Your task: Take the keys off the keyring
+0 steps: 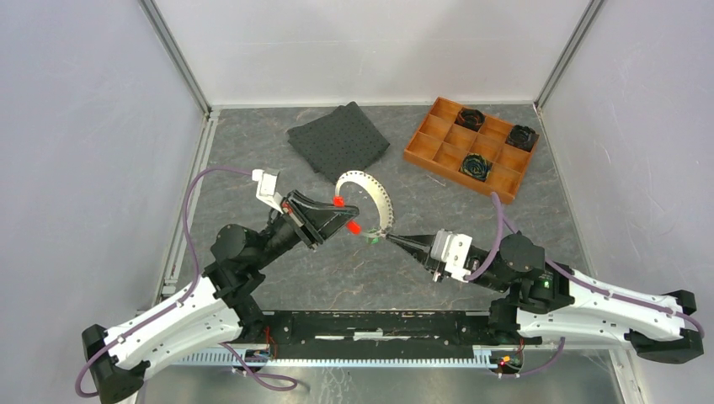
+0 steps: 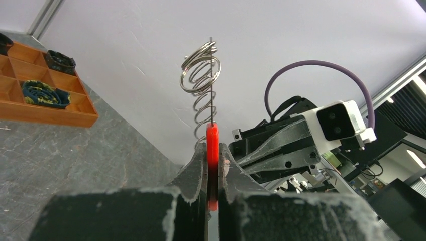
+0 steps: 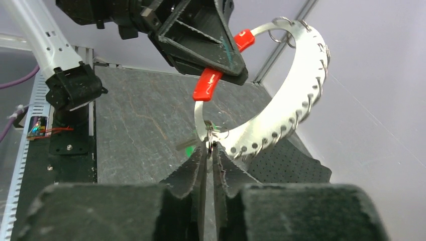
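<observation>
Left gripper [image 1: 348,220] clamped on red end cap [image 1: 354,227] of curved perforated metal band [image 1: 384,198]. Right gripper [image 1: 390,239] pinched on small keyring [image 3: 209,142] at band's lower end, green key [image 1: 371,239] just beside tips. All held above dark grey marbled tabletop [image 1: 471,227]. Beyond: black dotted cloth [image 1: 338,139], orange divided tray [image 1: 418,153] with three rolled-up dark cloths [image 1: 470,117]. White walls [image 1: 370,50], aluminium corner posts [image 1: 177,55].

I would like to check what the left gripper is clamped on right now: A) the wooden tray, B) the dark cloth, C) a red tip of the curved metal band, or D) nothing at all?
C: the left gripper is shut on a red tip of the curved metal band, held off the table.
</observation>
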`<state>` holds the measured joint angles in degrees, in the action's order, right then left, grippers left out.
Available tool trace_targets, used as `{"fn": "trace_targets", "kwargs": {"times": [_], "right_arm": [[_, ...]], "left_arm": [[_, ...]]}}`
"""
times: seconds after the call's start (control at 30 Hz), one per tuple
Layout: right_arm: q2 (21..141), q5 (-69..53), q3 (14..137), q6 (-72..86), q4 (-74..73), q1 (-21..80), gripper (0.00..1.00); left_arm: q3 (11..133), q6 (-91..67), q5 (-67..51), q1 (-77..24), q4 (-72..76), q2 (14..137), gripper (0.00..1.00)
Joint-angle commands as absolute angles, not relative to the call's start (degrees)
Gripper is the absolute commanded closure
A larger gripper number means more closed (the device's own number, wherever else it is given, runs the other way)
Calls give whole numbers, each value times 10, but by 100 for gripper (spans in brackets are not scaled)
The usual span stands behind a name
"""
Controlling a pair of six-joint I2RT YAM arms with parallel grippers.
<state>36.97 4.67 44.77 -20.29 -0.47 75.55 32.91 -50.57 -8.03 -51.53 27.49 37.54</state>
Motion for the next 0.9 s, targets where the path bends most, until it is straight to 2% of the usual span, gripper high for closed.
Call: {"fn": "trace_targets", "kwargs": {"times": [0.0, 0.1, 0.2, 0.53, 0.67, 0.87], "right_arm": [[372, 1, 461, -220, -15, 755, 83], [375, -12, 460, -218, -31, 756, 73], [382, -21, 467, -215, -50, 756, 70], [397, -19, 496, -209, -92, 756, 67], [389, 25, 505, -193, -81, 756, 71], [388, 62, 522, -165, -73, 757, 72]], "left_arm": [[318, -492, -84, -514, 294, 368, 98], [317, -486, -88, -514, 304, 366, 98], [316, -478, -91, -514, 309, 362, 98], [312, -442, -98, -515, 314, 360, 98], [312, -427, -105, -514, 314, 361, 98], [310, -407, -103, -514, 310, 356, 98]]}}
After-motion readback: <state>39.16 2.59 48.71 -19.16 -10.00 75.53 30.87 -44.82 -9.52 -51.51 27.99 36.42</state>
